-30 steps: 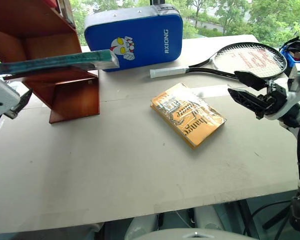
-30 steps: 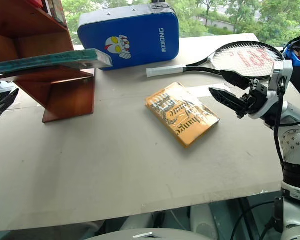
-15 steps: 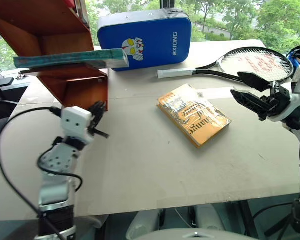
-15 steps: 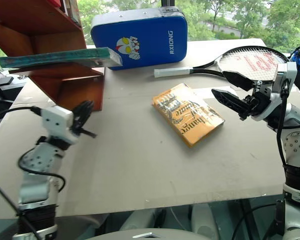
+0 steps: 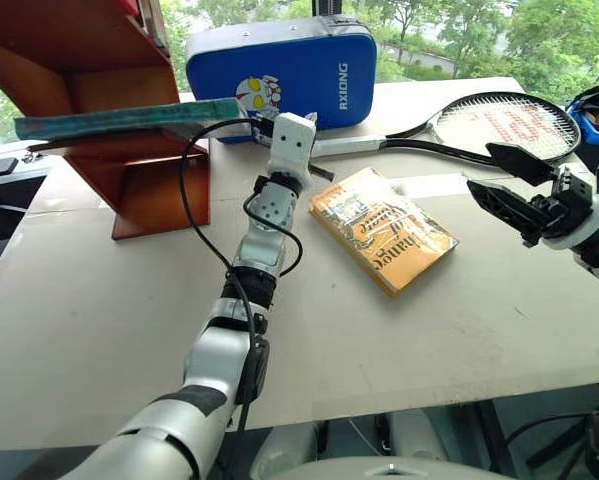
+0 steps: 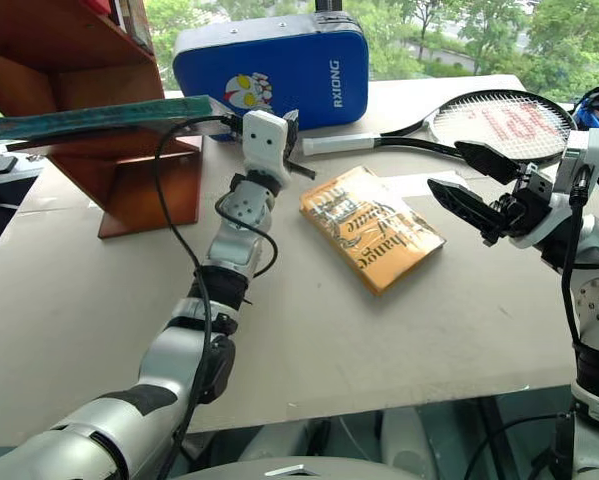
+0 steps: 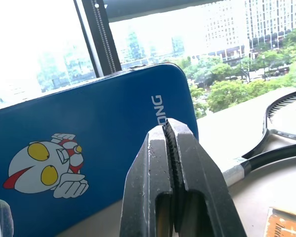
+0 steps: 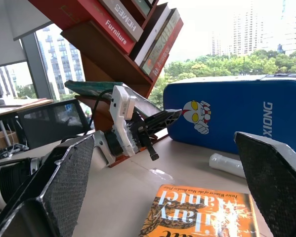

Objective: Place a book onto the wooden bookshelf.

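Now the book (image 5: 119, 117), teal-green and thin, is being carried flat on a lower board of the wooden bookshelf (image 5: 99, 70), with its right end sticking out past the shelf's edge toward the blue padded case (image 5: 279, 65). No contact is being made with it by either arm. Other books (image 8: 152, 34) are being held upright on a higher board of the shelf, as seen in the right wrist view.

The left gripper (image 6: 291, 125) is being held raised above the table (image 5: 399, 330), between the end of the teal book and the orange-yellow book (image 5: 384, 228); its two black fingers (image 7: 157, 177) are being pressed together with nothing between them, as is shown plainly in the left wrist view, where the blue case with its cartoon figure is being faced. The left arm is being stretched forward across the middle of the table.

The right gripper (image 5: 501, 180) is being kept above the right side of the table, well apart from the shelf, with its fingers (image 8: 63, 182) spread wide and nothing grasped. It is being pointed toward the left, across the orange-yellow book.

A tennis racket (image 5: 479, 125) is lying behind the orange-yellow book, its white handle reaching toward the blue case.
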### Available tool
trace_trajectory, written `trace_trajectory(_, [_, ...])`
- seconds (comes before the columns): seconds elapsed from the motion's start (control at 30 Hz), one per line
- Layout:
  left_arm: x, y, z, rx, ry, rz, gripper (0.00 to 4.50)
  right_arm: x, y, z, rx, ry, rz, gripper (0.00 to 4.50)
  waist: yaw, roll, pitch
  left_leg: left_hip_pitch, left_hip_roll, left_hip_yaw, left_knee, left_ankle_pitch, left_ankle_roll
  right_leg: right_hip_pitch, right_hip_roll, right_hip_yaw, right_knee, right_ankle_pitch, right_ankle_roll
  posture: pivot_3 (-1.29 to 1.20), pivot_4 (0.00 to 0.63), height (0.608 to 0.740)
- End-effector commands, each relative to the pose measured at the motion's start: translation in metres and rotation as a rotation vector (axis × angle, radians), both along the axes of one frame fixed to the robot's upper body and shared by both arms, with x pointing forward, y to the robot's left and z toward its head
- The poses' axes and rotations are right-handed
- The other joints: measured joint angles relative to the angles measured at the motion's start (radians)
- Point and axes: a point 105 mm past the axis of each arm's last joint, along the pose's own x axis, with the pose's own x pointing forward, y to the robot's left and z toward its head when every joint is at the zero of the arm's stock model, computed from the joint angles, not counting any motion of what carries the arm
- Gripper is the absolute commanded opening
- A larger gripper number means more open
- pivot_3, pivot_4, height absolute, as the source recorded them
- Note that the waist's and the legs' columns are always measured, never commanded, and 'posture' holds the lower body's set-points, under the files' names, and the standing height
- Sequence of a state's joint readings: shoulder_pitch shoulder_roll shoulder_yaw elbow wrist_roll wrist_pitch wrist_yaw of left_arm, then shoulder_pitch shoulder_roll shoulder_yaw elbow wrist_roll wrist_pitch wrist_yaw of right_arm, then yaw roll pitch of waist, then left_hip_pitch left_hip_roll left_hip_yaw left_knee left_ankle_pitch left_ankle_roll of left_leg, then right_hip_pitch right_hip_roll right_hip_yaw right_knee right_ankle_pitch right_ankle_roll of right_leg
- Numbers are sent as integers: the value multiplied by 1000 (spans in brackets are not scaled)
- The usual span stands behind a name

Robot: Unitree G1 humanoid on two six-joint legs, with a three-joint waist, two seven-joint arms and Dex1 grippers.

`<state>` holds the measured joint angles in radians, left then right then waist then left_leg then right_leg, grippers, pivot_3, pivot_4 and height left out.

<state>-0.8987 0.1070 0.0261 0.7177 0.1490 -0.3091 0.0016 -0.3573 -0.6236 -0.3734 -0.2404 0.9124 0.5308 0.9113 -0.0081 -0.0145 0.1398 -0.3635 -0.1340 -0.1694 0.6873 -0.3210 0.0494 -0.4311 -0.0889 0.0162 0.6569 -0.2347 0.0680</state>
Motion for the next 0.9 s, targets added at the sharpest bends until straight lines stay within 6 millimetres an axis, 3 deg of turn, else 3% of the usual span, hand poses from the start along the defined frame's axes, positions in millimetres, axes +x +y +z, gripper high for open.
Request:
trace_trajectory(0.03, [-2, 11, 18, -4, -110, 122, 26, -9, -1, 15, 4, -75, -9, 4500, -1, 0, 0, 0, 0, 0, 0, 0, 0, 0, 0, 0, 0, 0, 0, 0, 150, 740])
trace_trajectory(0.5, [-21, 81, 31, -92, -289, 590, 26, -13, 5, 23, 42, -71, 83, 4500, 11, 0, 0, 0, -1, -1, 1, 0, 0, 0, 0, 0, 1, 0, 0, 0, 150, 740])
trace_trajectory(0.77, [-24, 92, 27, -88, -291, 655, 26, -17, 9, 26, 47, -50, 150, 4500, -5, 0, 0, 0, -1, 0, 0, 0, 0, -1, 0, 1, 2, 0, 0, 0, 150, 740])
trace_trajectory(0.9, [-21, 81, 19, -49, -264, 594, 26, -16, 9, 26, 46, -47, 152, 4500, -6, 0, 0, 1, -1, 1, 0, 0, 0, -1, 0, 1, 2, 0, 0, 0, 150, 740])
